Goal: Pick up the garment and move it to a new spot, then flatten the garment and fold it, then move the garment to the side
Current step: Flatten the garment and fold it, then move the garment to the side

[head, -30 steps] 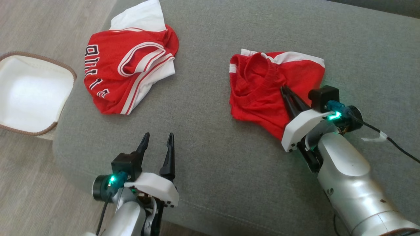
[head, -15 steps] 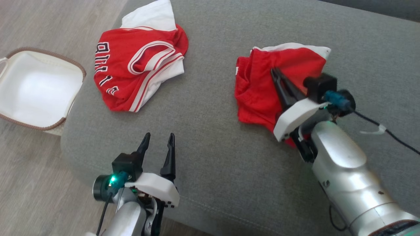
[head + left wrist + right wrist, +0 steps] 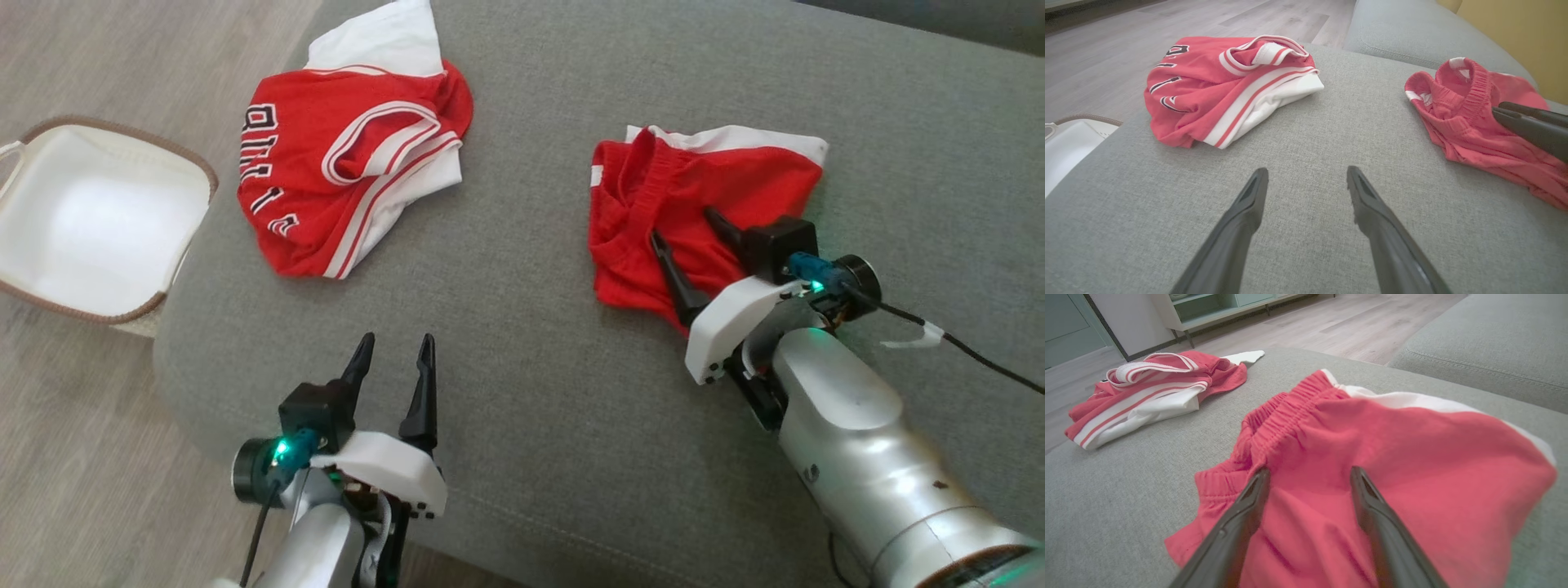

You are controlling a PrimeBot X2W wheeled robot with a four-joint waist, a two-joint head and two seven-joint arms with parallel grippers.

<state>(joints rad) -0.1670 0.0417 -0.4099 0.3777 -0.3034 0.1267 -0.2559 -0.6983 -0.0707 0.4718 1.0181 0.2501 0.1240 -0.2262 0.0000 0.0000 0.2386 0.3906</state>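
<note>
My right gripper (image 3: 683, 224) is gaping open over the red shorts (image 3: 759, 175), which are lying crumpled on the grey cushion (image 3: 531, 343); my left gripper (image 3: 395, 336) is hovering open at the cushion's near edge.

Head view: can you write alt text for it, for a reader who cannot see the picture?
The right gripper, open, is over crumpled red shorts on a grey sofa cushion. The left gripper, also open, hovers above bare cushion, a bunched red-and-white jersey beyond it. A white basket sits on the floor at far left.
</note>
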